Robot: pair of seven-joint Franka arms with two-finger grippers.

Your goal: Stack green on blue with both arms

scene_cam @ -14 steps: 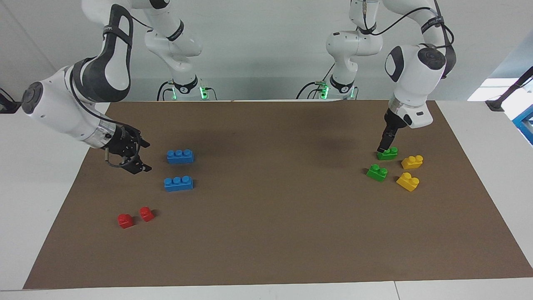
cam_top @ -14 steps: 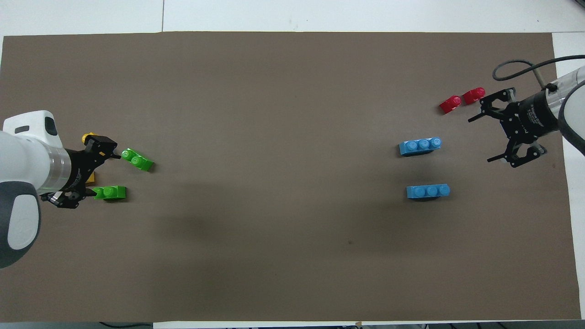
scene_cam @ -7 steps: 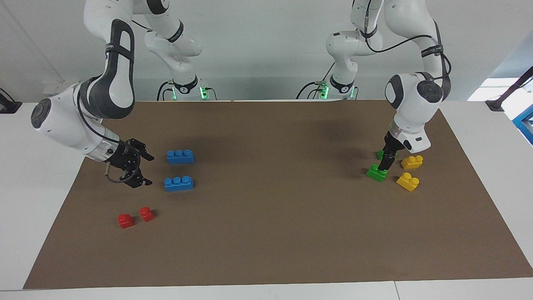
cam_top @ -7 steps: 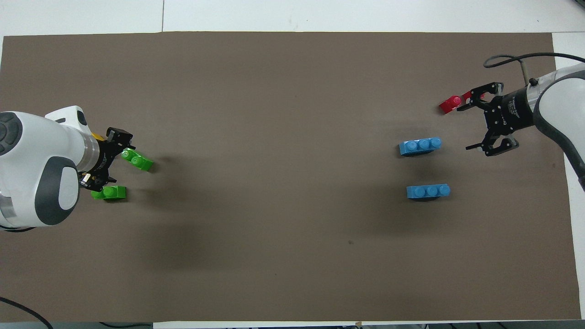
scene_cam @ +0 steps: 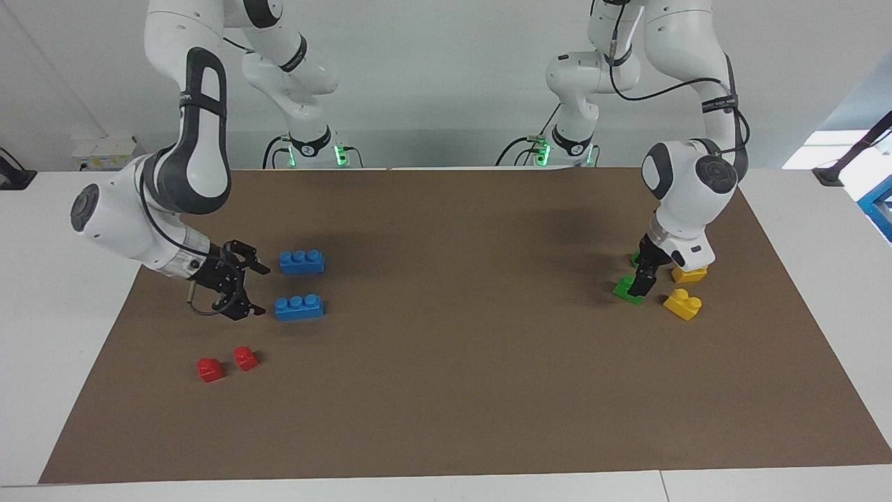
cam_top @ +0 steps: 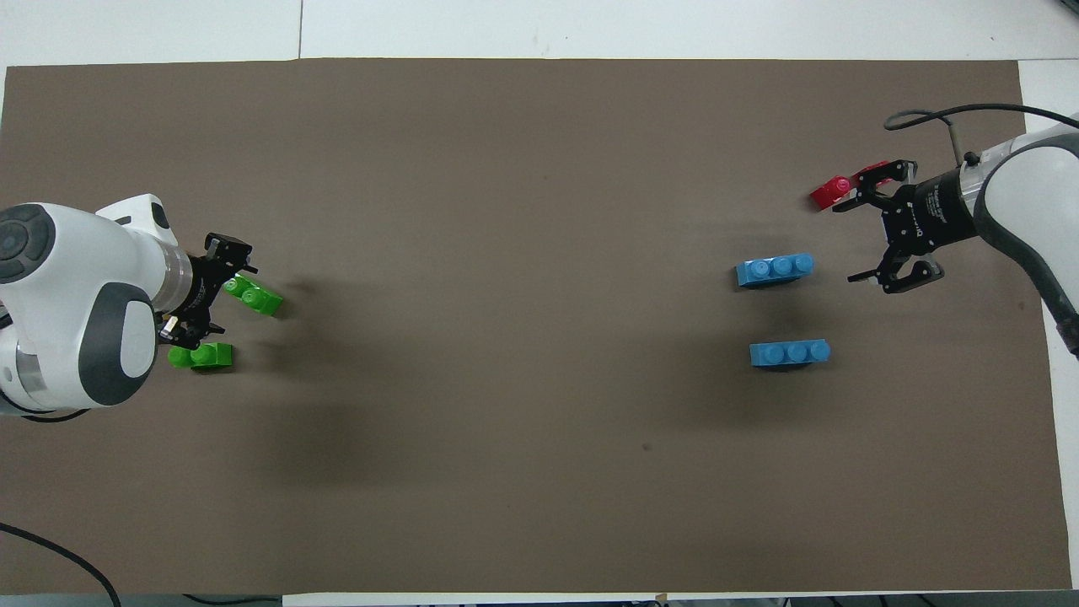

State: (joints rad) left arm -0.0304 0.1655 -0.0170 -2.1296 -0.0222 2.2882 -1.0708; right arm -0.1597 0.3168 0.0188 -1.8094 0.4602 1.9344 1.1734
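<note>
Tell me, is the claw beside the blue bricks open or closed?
Open. The right gripper shows its two black fingers spread wide apart in the overhead view, holding nothing, beside the blue brick farther from the robots.

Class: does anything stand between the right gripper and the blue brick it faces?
Nothing visible: the right gripper, fingers open, faces the long blue plastic three-stud brick farther from the robots, with bare brown mat between them.
</note>
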